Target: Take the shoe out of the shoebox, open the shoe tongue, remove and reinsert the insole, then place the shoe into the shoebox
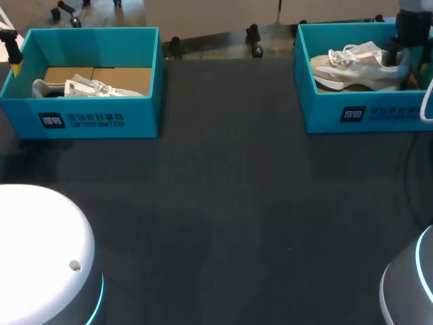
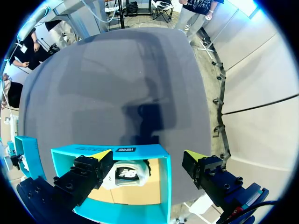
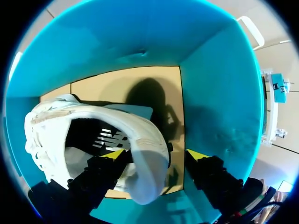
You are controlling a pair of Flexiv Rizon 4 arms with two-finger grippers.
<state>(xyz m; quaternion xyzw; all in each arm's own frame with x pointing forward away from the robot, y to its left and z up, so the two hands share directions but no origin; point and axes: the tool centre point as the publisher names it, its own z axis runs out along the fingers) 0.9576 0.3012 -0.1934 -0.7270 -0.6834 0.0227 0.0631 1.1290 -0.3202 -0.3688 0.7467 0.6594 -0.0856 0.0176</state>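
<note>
Black print marks the fronts of the left shoebox (image 1: 101,122) and right shoebox (image 1: 325,115). The right end effector (image 3: 156,154), wide open, is inside the right one — the heel of the white shoe (image 3: 140,135) sits between its fingers. The left end effector (image 2: 148,154) hangs wide open above the left shoebox.

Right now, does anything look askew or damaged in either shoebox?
Nothing stands out: left sneaker sits in left shoebox, right sneaker in right shoebox, right gripper open around its heel.
</note>
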